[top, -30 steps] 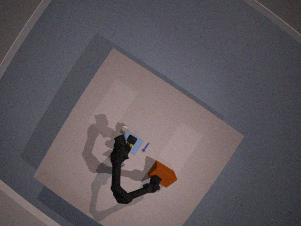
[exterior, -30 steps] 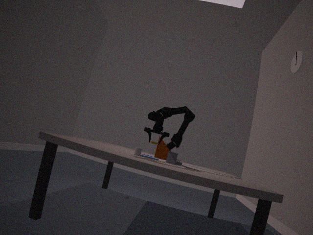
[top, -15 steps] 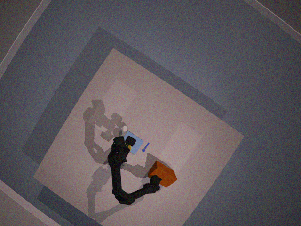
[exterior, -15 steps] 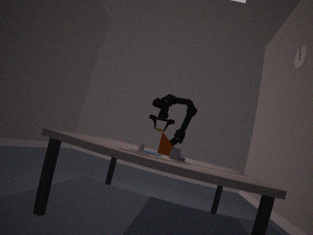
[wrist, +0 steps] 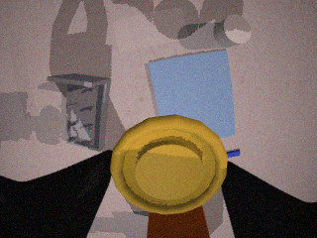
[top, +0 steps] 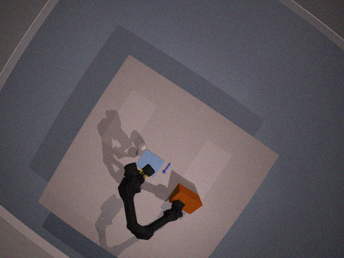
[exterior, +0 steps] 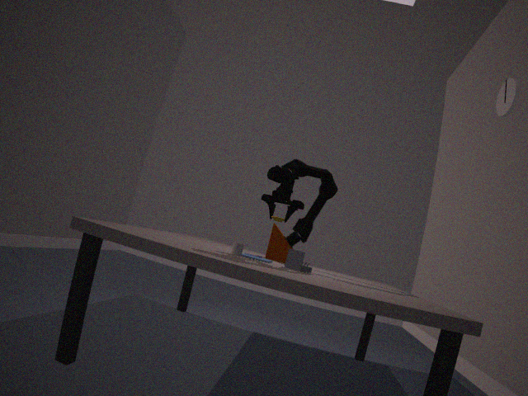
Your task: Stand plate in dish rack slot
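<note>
The round yellow plate (top: 144, 176) (exterior: 278, 219) (wrist: 168, 180) hangs well above the table, lying nearly flat between the fingers, face toward the wrist camera. My gripper (top: 140, 170) (exterior: 278, 218) (wrist: 169, 163) is shut on the plate, one black finger at each side of its rim. The grey dish rack (wrist: 101, 119) stands on the table at the left of the wrist view, with dark rails inside its frame. It is below and to the side of the plate, not touching it. The arm hides the rack in the top view.
A flat light-blue square (top: 151, 160) (exterior: 256, 257) (wrist: 193, 89) lies below the gripper. A pale cylinder (top: 143, 147) (exterior: 237, 248) (wrist: 238, 30) stands beyond it. A blue spoon-like piece (top: 167, 166) (wrist: 234, 153) lies beside it. A tall orange block (top: 190, 200) (exterior: 275, 247) (wrist: 178, 225) stands by the arm's base.
</note>
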Action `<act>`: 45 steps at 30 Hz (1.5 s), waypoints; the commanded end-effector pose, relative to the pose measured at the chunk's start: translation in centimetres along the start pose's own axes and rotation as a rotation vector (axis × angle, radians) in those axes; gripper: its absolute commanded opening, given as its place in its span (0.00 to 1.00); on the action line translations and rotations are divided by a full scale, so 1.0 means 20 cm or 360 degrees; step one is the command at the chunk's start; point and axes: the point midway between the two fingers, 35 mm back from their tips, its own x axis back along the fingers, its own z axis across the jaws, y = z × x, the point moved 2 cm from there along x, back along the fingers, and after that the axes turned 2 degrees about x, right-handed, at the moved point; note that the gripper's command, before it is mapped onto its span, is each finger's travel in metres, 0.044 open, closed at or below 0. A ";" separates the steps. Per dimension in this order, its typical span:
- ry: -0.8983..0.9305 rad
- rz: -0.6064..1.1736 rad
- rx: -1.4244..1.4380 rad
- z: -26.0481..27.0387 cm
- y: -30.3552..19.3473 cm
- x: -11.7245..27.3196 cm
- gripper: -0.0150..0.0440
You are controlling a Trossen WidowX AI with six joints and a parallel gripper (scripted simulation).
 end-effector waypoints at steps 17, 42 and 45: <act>-0.0070 0.0007 -0.1110 0.36 -0.23 0.01 0.25; 0.0002 0.0021 -0.2467 0.70 -0.55 -0.02 0.25; 0.0008 0.0031 -0.2619 0.73 -0.59 -0.02 0.25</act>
